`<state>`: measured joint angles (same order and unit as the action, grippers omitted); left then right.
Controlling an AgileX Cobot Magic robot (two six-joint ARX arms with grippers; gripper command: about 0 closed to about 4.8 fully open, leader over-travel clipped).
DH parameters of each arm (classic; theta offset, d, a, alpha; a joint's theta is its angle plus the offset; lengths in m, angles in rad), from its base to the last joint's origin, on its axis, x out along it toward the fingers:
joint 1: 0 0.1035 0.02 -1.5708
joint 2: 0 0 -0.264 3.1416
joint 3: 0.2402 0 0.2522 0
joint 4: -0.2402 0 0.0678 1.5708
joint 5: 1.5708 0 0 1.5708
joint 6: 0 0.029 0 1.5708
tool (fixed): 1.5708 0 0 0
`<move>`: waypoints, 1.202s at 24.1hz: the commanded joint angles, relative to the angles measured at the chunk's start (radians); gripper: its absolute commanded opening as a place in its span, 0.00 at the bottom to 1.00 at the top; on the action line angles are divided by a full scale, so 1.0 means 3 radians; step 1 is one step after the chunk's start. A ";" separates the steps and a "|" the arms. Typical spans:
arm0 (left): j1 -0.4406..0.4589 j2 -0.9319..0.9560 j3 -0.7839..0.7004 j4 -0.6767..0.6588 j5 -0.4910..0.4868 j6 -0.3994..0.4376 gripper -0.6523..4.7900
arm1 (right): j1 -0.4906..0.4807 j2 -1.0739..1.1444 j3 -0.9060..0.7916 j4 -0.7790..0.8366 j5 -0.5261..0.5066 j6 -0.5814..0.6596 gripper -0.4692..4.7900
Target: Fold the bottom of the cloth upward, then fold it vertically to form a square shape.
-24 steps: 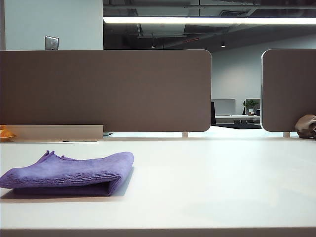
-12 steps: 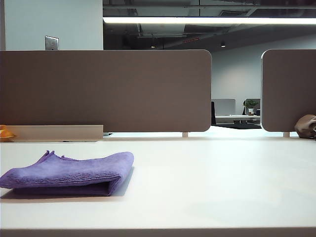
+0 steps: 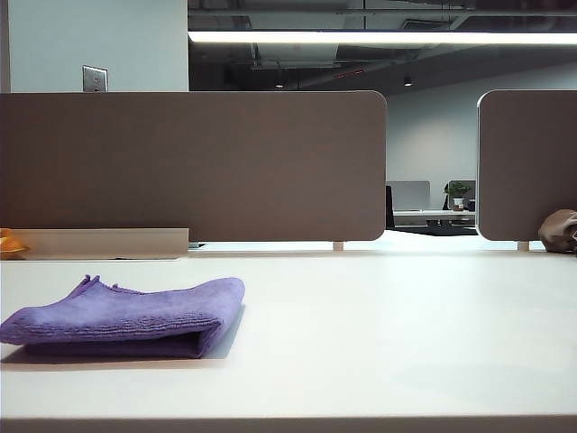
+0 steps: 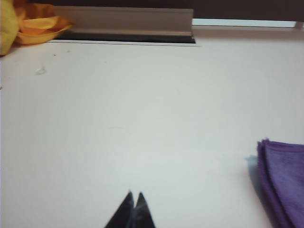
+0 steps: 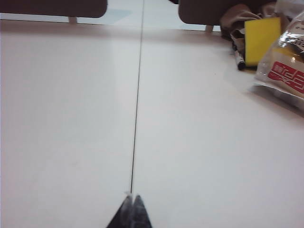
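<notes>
Low on the left of the exterior view, the soft purple microfibre cloth [image 3: 126, 317] lies folded into a thick layered pad on the white tabletop [image 3: 379, 334], its folded edge facing right and a few loose corners sticking up at its far left. Its stacked purple layers also show at the lower right edge of the left wrist view, apart from the gripper there.

Neither arm appears in the exterior view. The left gripper [image 4: 133, 195] shows at the bottom centre of its wrist view, its two dark tips pressed together with nothing between them, over bare table well to the side of the cloth. The right gripper [image 5: 132, 197] is likewise fully closed and empty, its tips sitting at the near end of a thin dark seam [image 5: 137, 95] running up the table.

Behind the table stand brown rounded divider panels [image 3: 194, 162]. An orange-yellow crumpled item [image 4: 28, 21] lies in the upper left of the left wrist view, and a yellow rectangular sponge [image 5: 261, 38], a red-and-white printed packet [image 5: 285, 66] and a brown-grey fabric lump [image 3: 559, 230] crowd the upper right of the right wrist view.
</notes>
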<state>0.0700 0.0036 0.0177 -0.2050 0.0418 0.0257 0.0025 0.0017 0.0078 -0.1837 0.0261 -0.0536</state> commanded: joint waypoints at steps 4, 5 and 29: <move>0.0028 0.0005 -0.0031 0.0069 -0.0001 0.0003 0.11 | 0.0102 0.0001 -0.0023 0.0025 -0.0008 -0.0009 0.09; 0.0028 0.0005 -0.0029 0.0069 -0.0001 0.0003 0.11 | 0.0100 0.0001 -0.0023 0.0025 -0.0010 -0.0009 0.09; 0.0028 0.0005 -0.0034 0.0080 -0.0001 0.0001 0.11 | 0.0098 0.0001 -0.0023 0.0025 -0.0009 -0.0010 0.09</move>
<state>0.0792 0.0040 0.0109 -0.1860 0.0410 0.0257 0.0319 0.0017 0.0078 -0.1837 0.0235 -0.0536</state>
